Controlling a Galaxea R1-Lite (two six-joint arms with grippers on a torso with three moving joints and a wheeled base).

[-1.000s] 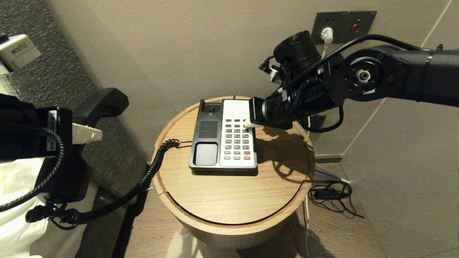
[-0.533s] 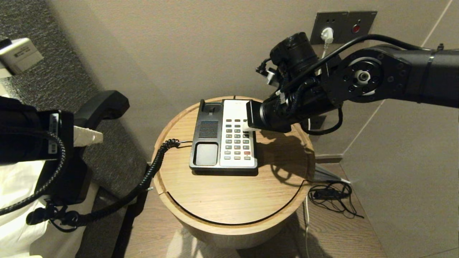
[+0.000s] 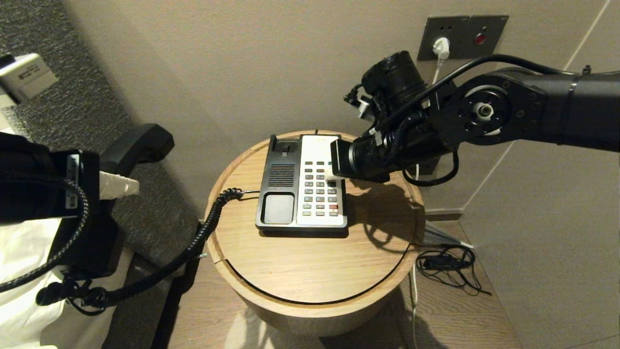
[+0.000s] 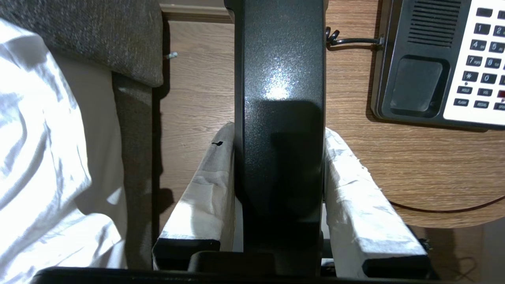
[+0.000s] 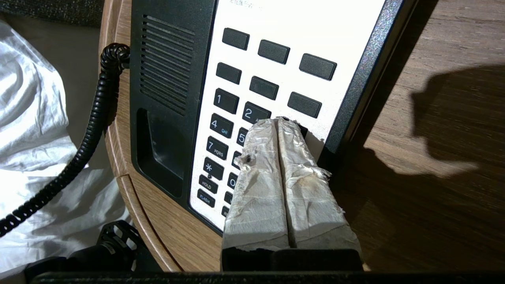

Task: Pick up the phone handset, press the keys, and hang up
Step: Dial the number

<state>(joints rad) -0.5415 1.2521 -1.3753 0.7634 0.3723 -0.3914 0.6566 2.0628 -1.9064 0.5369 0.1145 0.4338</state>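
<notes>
The black-and-white desk phone [image 3: 302, 186] stands on the round wooden table [image 3: 315, 261], its cradle empty. My left gripper [image 3: 118, 184] is shut on the black handset [image 3: 138, 143] and holds it off to the left of the table; in the left wrist view the handset [image 4: 280, 98] sits between the white-wrapped fingers [image 4: 205, 185]. A coiled cord [image 3: 193, 242] runs from the handset to the phone. My right gripper [image 3: 332, 174] is shut, its wrapped tips [image 5: 278, 124] resting on the keypad [image 5: 236, 114] at the right-hand key column beside key 2.
A wall socket plate with a white plug [image 3: 441, 48] is behind the table. Loose black cable [image 3: 448, 264] lies on the floor at the right. White bedding [image 3: 24, 271] and a grey headboard [image 3: 58, 111] are on the left.
My right gripper has moved a little left and toward the front over the keypad, its tips coming down onto the keys. The left gripper and handset have hardly moved.
</notes>
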